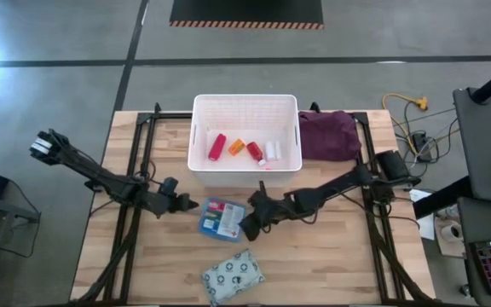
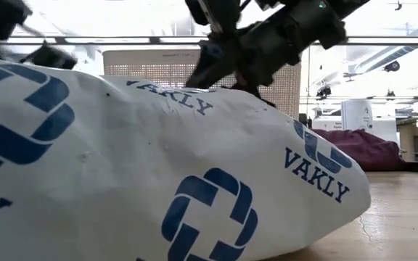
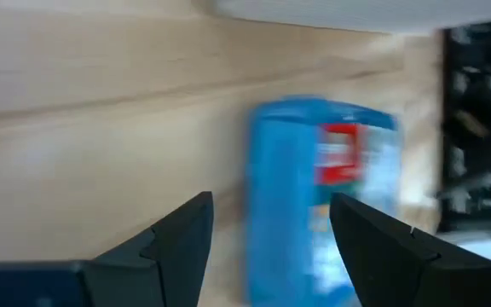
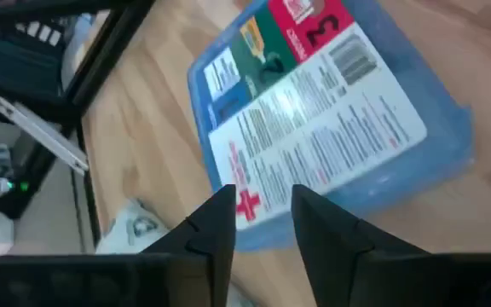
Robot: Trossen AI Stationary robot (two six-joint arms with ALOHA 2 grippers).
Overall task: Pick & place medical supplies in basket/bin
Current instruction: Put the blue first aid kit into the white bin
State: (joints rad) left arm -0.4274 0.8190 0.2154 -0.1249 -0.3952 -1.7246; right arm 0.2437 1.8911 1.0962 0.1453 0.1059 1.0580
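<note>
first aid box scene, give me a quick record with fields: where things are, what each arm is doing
first aid box: flat on the table, between both grippers, outside the basket
left gripper: beside the box, fingers open
right gripper: at the box's other side, fingers closing
basket: holds red tubes, an orange vial, white bottles
pouch: on the table, near the front edge
purple cloth: beside the basket

"VAKLY" on pouch (image 2: 158, 174) — red cross on first-aid box (image 4: 331, 128)

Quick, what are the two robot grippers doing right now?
Left gripper: open, holding nothing, facing the blue-white plastic first-aid box.
Right gripper: closing, holding nothing, just over the same box.
</note>
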